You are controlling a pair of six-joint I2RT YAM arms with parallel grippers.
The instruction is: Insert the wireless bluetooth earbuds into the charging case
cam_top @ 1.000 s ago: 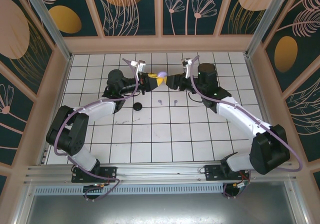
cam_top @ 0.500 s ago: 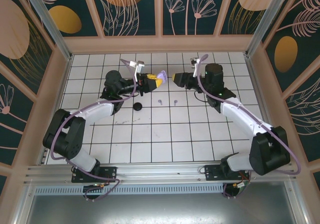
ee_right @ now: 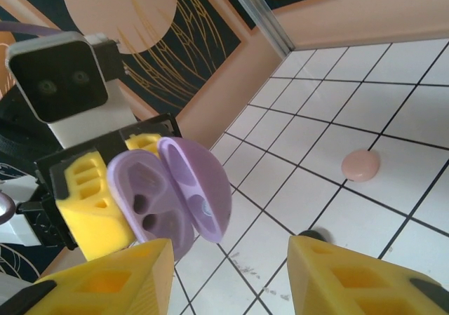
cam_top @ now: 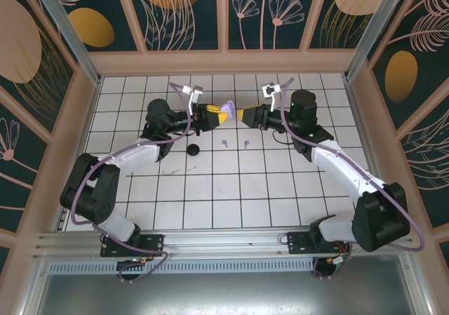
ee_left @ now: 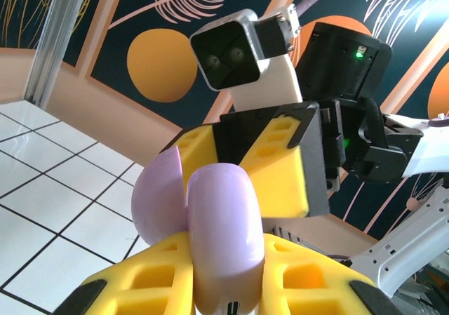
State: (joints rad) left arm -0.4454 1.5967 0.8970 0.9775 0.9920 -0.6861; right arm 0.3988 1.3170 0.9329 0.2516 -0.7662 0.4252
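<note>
My left gripper (cam_top: 216, 113) is shut on the lilac charging case (cam_top: 226, 108) and holds it above the far middle of the tiled floor. In the left wrist view the case (ee_left: 219, 238) stands between the yellow fingers (ee_left: 140, 283). Seen from the right wrist, its lid (ee_right: 202, 189) hangs open and the base (ee_right: 140, 199) shows two empty sockets. My right gripper (cam_top: 246, 113) faces the case from the right, open, with nothing between its fingers (ee_right: 105, 280). Two tiny lilac earbuds (cam_top: 224, 143) (cam_top: 246, 144) lie on the tiles just nearer than both grippers.
A black disc (cam_top: 193, 149) lies on the floor left of the earbuds, also seen as the dark disc (ee_right: 309, 236) from the right wrist. A pale pink disc (ee_right: 360, 165) rests on a tile beyond it. Walls (cam_top: 224, 61) enclose the floor.
The right gripper drew back to the right from the case, turned at the wrist, then pointed at it again with its jaws a little narrower. The left gripper kept the case almost still.
</note>
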